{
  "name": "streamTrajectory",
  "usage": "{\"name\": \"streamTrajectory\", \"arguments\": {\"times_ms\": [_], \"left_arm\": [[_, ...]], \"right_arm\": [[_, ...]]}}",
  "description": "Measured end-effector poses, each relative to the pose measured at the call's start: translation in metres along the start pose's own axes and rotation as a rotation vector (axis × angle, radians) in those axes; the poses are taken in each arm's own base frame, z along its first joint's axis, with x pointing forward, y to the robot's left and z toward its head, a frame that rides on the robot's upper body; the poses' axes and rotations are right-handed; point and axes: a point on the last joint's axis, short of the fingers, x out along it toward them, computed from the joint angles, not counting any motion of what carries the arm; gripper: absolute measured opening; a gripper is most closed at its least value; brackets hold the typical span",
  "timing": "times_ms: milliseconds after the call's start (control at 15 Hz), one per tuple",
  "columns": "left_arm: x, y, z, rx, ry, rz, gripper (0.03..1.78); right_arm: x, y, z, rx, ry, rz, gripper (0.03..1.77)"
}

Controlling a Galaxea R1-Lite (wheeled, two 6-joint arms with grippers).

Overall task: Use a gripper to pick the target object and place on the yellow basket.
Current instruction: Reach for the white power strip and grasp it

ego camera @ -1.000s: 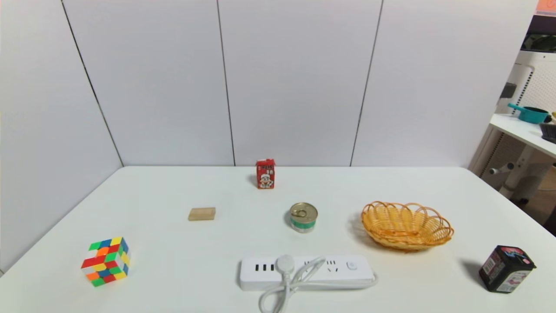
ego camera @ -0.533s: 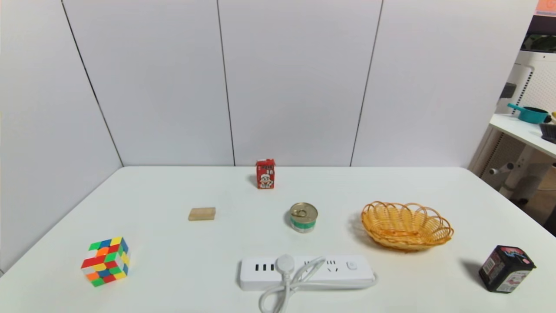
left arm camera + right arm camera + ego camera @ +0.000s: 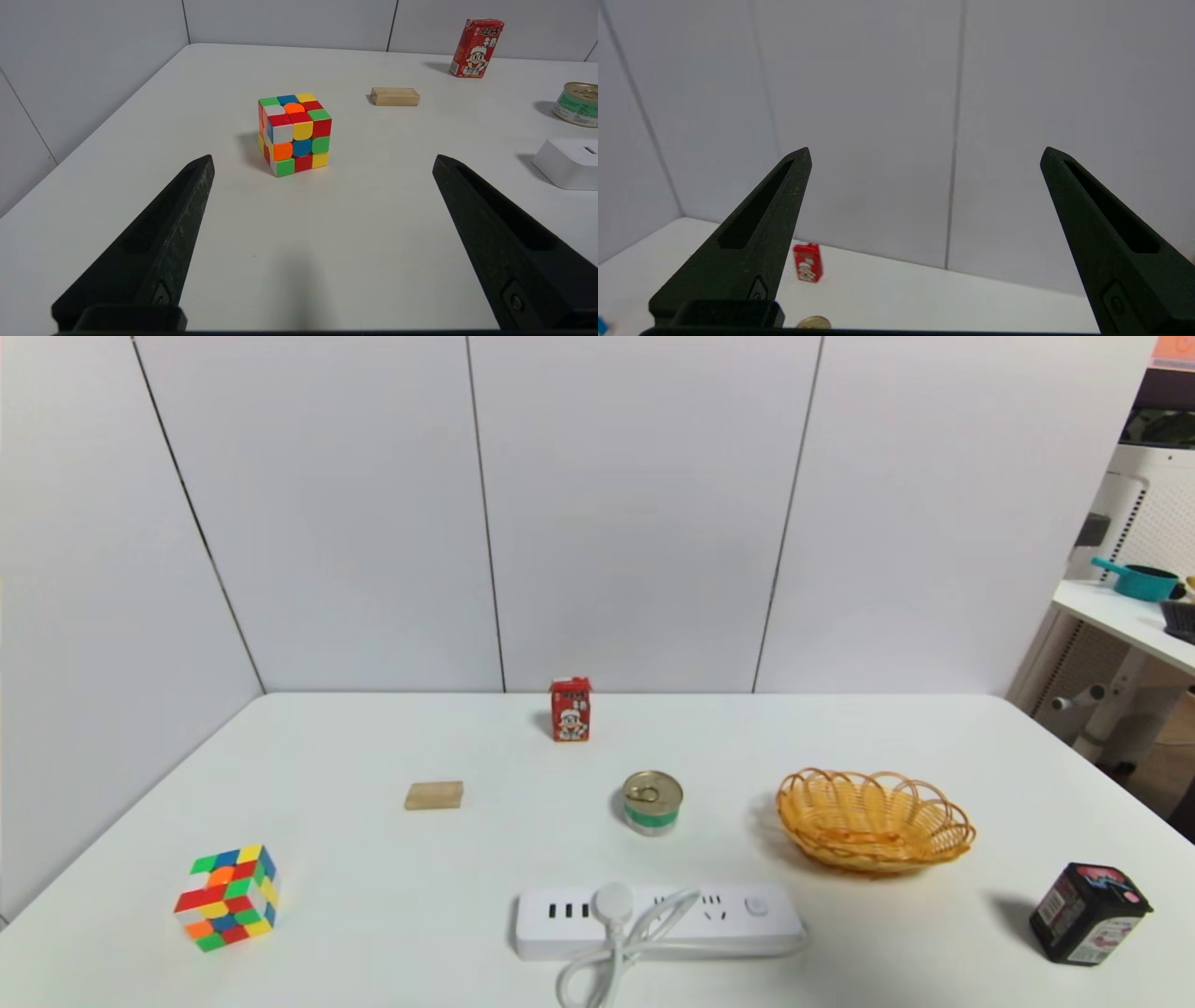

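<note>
Well apart: power strip (image 3: 658, 921), spread right hand (image 3: 924, 154).

Pale panelled walls (image 3: 635, 513) behind a white table (image 3: 840, 728); perhaps a white shelf (image 3: 1120, 611) at right.

Red carton (image 3: 476, 47): Chinese characters, too small to read.

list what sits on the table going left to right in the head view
rubik's cube → wooden block → red carton → tin can → yellow basket → black box
</note>
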Motion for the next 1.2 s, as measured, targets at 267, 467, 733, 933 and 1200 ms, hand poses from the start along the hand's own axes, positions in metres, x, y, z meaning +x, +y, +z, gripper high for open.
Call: {"name": "streamTrajectory", "arguments": {"times_ms": [267, 467, 733, 933, 1200], "left_arm": [[0.0, 0.0, 0.0, 0.0, 0.0, 0.0, 1.69], [0.0, 0.0, 0.0, 0.0, 0.0, 0.0, 1.69], [0.0, 0.0, 0.0, 0.0, 0.0, 0.0, 1.69], [0.0, 0.0, 0.0, 0.0, -0.001, 0.0, 1.69], [0.0, 0.0, 0.0, 0.0, 0.0, 0.0, 1.69]], "right_arm": [[0.056, 0.019, -0.002, -0.066, 0.03, 0.33, 1.69], [0.091, 0.032, -0.028, -0.153, 0.08, 0.598, 1.69], [0.125, 0.049, -0.078, -0.142, 0.232, 0.807, 1.69], [0.139, 0.055, -0.125, -0.195, 0.389, 0.866, 1.7], [0.148, 0.059, -0.193, -0.307, 0.532, 0.962, 1.7]]}}
